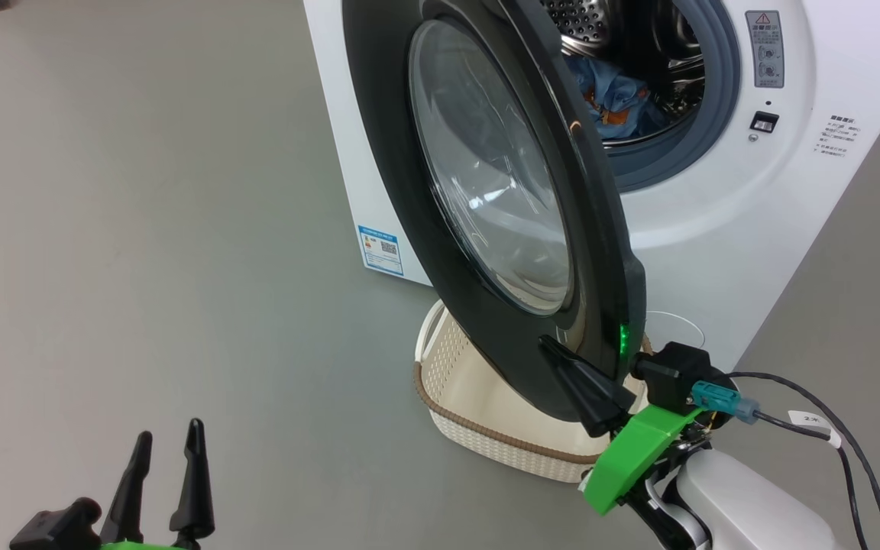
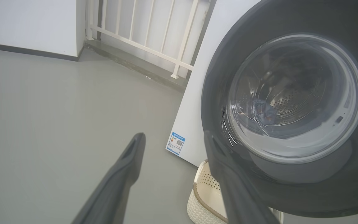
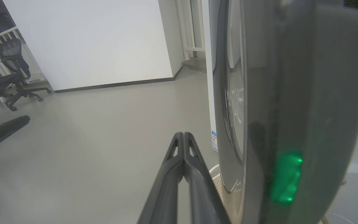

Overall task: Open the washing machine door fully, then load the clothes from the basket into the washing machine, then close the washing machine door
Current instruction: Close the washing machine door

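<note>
While the right hand is clenched on nothing, tips at the lower outer rim of the washing machine door (contact unclear), the door stands part open over the basket. Clothes lie far right inside the washing machine. Left hand, near left: released, empty.

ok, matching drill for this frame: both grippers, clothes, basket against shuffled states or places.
1 left gripper
2 right gripper
3 clothes
4 basket

A inside the drum
B shut, by the lower edge of the door
C on the floor under the door
D open, touching nothing

Pairs: 1-D, 2-B, 3-A, 4-C
</note>
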